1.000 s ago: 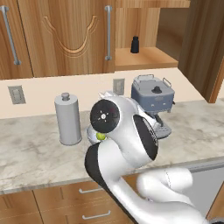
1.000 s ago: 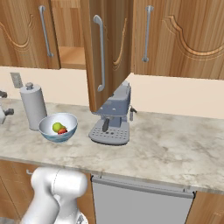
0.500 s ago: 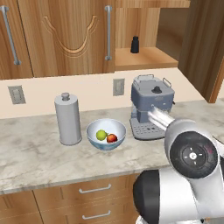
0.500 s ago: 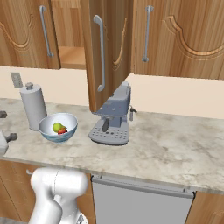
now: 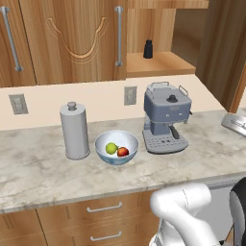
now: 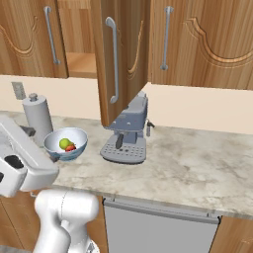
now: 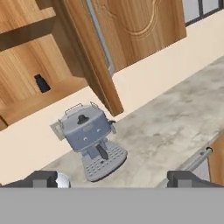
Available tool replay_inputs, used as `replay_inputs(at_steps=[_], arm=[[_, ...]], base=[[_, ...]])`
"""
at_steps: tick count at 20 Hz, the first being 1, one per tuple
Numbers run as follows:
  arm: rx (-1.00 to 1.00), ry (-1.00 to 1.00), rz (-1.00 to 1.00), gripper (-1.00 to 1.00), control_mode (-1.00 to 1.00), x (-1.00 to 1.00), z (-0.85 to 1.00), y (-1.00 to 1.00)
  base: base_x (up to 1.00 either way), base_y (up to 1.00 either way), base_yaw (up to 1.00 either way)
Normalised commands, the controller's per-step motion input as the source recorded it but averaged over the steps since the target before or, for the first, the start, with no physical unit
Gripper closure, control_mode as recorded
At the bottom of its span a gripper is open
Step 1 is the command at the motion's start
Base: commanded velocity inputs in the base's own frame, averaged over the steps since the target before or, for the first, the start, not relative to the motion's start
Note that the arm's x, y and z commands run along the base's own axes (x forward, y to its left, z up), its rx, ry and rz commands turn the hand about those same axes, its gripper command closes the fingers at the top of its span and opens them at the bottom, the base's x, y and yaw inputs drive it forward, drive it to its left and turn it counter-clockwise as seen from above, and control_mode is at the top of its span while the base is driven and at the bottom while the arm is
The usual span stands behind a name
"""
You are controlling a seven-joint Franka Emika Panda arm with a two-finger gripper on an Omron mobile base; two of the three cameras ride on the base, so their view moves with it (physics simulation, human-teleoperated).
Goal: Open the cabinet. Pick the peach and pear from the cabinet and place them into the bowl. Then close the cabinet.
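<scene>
Two fruits, peach and pear, fill unlabelled bowl.

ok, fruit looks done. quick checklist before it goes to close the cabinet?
1. Peach in the bowl: ok.
2. Pear in the bowl, beside the peach: ok.
3. Fingers wide apart, nothing between them: ok.
4. Cabinet right door swung out over the coffee machine, not yet shut: not ok.
5. Door's bar handle unobstructed and facing away to the right: ok.
6. Small dark bottle set back on the shelf, clear of the door's swing: ok, as far as the left base view shows.
</scene>
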Motion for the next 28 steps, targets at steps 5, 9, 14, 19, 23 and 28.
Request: replay_inputs(at_steps=[5,9,14,19,23,28], arm=[[-0.11,-0.26,0.17,-1.0,-1.0,0.0,0.04,-0.49],[0.0,-0.05,0.01,-1.0,-1.0,0.0,-0.01,-0.01],[-0.19,-0.29,0.04,-1.0,-1.0,0.0,-0.05,0.0],[-0.08,-0.18,0.05,-1.0,-1.0,0.0,-0.01,-0.13],[0.0,0.0,0.21,-1.0,-1.0,0.23,0.0,-0.52],[0.0,-0.01,0.35,-1.0,-1.0,0.39,-0.14,-0.57]], base=[[0.0,0.0,0.0],[0.0,0.0,0.0],[0.0,0.0,0.0],[0.0,0.0,0.0],[0.0,0.0,0.0],[0.0,0.0,0.0]])
